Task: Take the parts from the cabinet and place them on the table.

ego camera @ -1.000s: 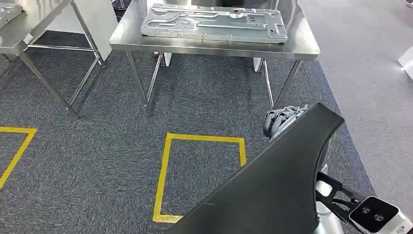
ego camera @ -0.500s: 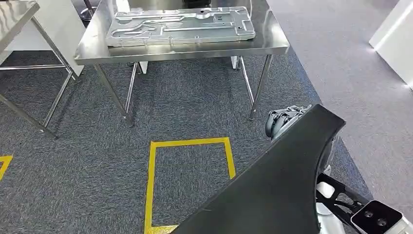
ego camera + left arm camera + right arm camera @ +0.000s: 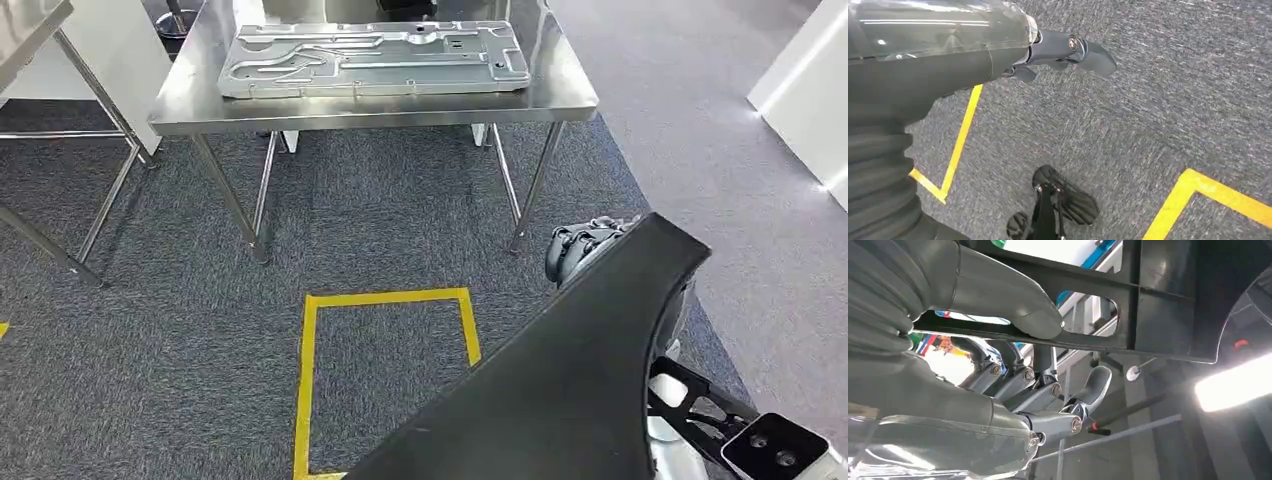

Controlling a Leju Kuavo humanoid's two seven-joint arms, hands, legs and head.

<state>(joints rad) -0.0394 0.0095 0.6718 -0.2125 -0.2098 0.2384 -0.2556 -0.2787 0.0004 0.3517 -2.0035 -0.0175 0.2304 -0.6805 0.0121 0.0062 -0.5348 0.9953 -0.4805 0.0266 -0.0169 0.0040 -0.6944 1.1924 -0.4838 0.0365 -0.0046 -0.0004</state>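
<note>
One black panel part (image 3: 570,390) fills the lower right of the head view, gripped at its upper edge by the right robot hand (image 3: 578,247), thumb on one face and fingers on the other. Ahead, across grey carpet (image 3: 400,215) with a yellow taped square (image 3: 305,380), stands a steel desk (image 3: 570,95) carrying a grey metal plate (image 3: 370,58). The left robot hand (image 3: 1058,52) hangs over the carpet, fingers loosely extended, holding nothing.

grey ribbed wrist cover, dark fingers (image 3: 1013,385), silver screws
</note>
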